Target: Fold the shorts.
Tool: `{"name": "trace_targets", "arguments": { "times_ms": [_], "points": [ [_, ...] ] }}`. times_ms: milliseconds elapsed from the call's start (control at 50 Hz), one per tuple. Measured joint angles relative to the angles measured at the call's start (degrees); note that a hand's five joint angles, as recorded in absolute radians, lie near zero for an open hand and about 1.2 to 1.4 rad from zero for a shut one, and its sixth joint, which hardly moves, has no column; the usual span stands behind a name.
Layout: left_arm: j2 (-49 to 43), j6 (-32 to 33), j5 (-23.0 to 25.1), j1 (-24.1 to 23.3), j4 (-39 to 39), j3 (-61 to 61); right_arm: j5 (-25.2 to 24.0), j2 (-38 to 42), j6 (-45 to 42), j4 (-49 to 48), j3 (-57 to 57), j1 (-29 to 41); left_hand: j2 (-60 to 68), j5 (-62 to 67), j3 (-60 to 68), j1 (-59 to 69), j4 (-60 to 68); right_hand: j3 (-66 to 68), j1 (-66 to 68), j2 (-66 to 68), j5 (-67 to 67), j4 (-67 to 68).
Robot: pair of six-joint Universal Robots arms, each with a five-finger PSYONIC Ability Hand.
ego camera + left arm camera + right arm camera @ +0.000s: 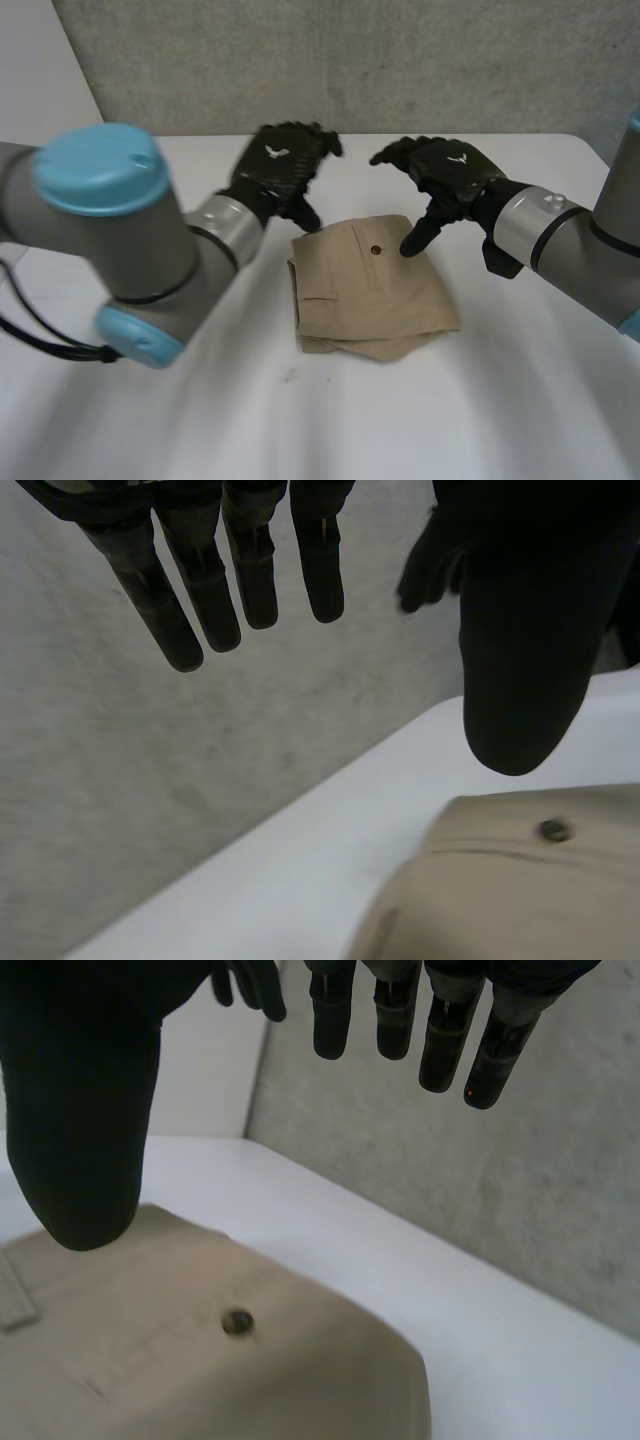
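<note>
Tan shorts lie folded in a compact stack mid-table, the task apparently all but done, with left hand and right hand above, fingers spread, holding nothing.

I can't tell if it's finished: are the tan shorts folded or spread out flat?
Folded. The shorts lie as a compact, layered bundle on the table, with stacked edges showing along the near side.

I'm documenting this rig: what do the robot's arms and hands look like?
The left arm and right arm are grey tubes with rounded light-blue caps at the joints and a silvery band at each wrist. The left hand and right hand are black, with slim fingers, a broad thumb and a small white mark on the back.
</note>
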Motion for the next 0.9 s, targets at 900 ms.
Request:
{"name": "trace_targets", "arguments": {
  "times_ms": [900],
  "points": [
    [19.67,0.32,-12.52,8.77,-16.50,1.20,29.37,-11.35,-3.07,-0.41,-4.57,-0.06,-4.91,-4.79,-4.82,-4.41,-4.41,0.00,-3.36,0.00,-0.72,0.00]
  ]
}}
